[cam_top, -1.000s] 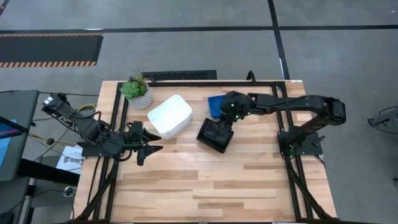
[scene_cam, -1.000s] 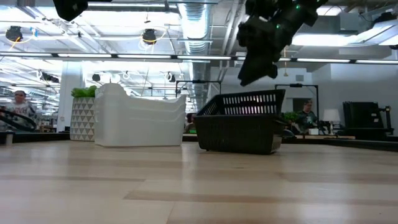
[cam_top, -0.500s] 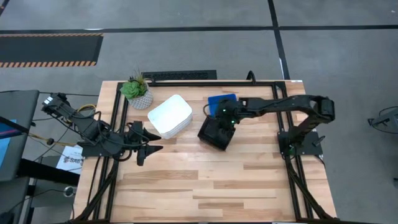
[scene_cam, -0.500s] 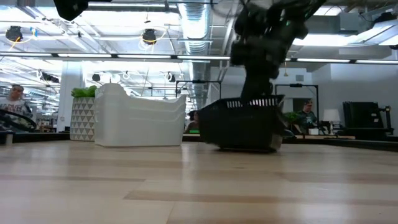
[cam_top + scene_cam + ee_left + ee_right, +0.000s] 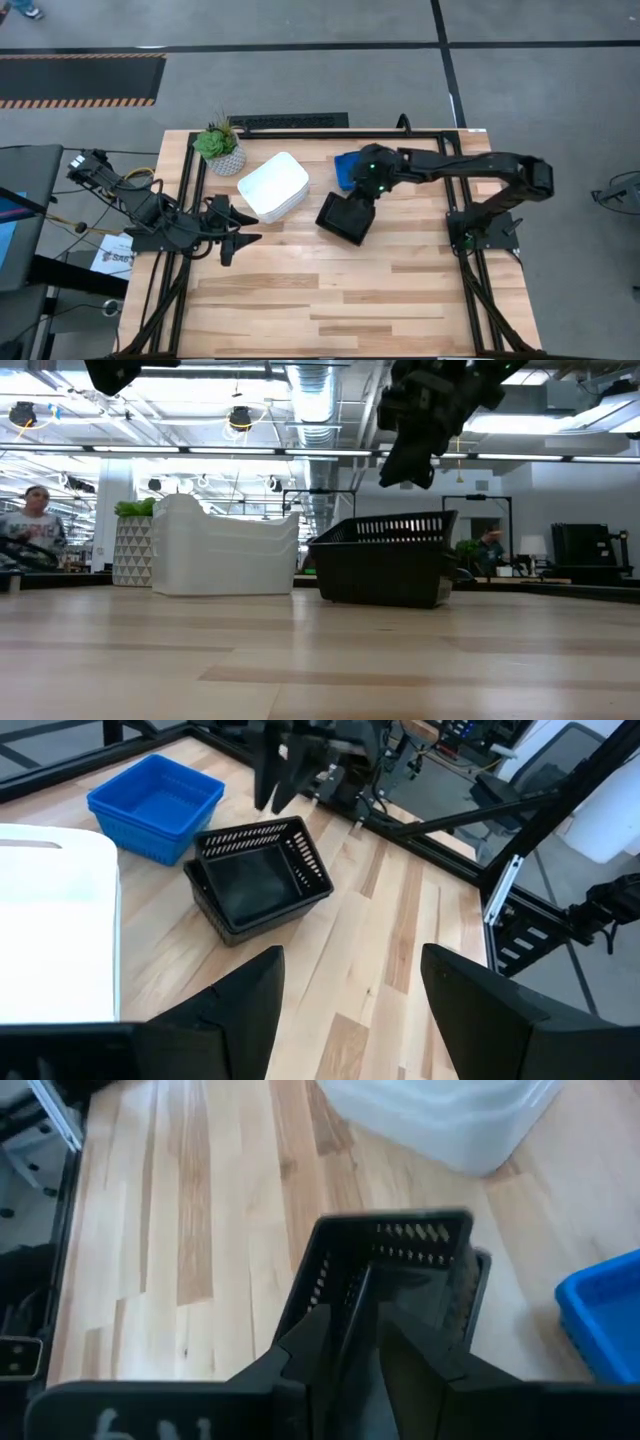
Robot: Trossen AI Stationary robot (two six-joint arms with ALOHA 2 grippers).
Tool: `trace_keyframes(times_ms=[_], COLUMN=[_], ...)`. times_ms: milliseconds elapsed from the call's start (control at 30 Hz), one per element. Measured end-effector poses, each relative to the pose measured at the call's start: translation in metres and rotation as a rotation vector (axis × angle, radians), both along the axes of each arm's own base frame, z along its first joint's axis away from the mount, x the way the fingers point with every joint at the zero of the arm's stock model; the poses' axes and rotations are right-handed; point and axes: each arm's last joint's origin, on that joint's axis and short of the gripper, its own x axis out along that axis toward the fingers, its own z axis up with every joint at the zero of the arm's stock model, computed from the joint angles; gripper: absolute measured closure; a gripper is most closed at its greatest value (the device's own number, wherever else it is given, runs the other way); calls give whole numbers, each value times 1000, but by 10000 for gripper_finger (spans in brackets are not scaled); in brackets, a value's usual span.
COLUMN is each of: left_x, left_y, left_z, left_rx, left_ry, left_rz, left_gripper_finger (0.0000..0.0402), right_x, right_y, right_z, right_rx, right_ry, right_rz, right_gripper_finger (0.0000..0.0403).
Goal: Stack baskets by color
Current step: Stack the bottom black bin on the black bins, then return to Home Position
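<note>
The right claw (image 5: 362,195) hangs in the air over the far rim of the black perforated plastic baskets (image 5: 345,218), clear of them in the low view (image 5: 405,460). This claw is mostly shut, with a small gap between its fingers. The black baskets (image 5: 385,560) rest near the middle of the pale wooden plank desk (image 5: 330,300), turned at an angle to its edges. In the left wrist view, the upper one (image 5: 260,885) sits slightly askew in the one beneath.

Just behind them, toward the far edge, is the blue perforated plastic basket (image 5: 345,168). It lies partly under the right arm, with a narrow strip of wood between blue and black (image 5: 155,800).

The stack of white plastic baskets (image 5: 273,186) stands to the left of the black ones, a clear gap between the two (image 5: 225,550). The small potted green plant (image 5: 220,145) is at the stack's far-left corner, close to the desk's black frame.

The left claw (image 5: 240,238) waits at the desk's left edge, its two fingers (image 5: 240,1000) spread wide apart and holding nothing.

A broad stretch of bare planks runs from the black baskets to the desk's near edge and to its right rail.

In the room beyond, a person (image 5: 35,525) shows at the low view's left side.
</note>
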Motion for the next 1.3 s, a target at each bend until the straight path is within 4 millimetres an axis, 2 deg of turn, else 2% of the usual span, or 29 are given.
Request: trace_keyframes(times_ms=[167, 433, 600, 733, 933, 1100, 1300], left_x=[0, 0, 0, 0, 0, 1, -9], left_y=[0, 0, 0, 2, 3, 8, 18], left_z=[0, 0, 0, 1, 2, 1, 11], left_rx=[4, -1, -5, 34, 68, 248, 300], left_ry=[-1, -2, -2, -19, -33, 7, -30], left_rz=[7, 15, 18, 63, 101, 82, 72], left_gripper_finger=[178, 178, 178, 178, 178, 178, 178], right_x=[-2, -3, -1, 0, -15, -53, -110], right_y=[-2, -12, -14, -11, -4, 11, 26], right_z=[2, -47, -39, -13, 56, 111, 145], right_rx=[-6, 47, 89, 66, -1, -83, -172], right_ry=[-12, 181, 127, 42, -182, -351, -500], right_rz=[-7, -36, -27, -11, 1, 43, 64], right_gripper_finger=[296, 296, 296, 296, 296, 296, 296])
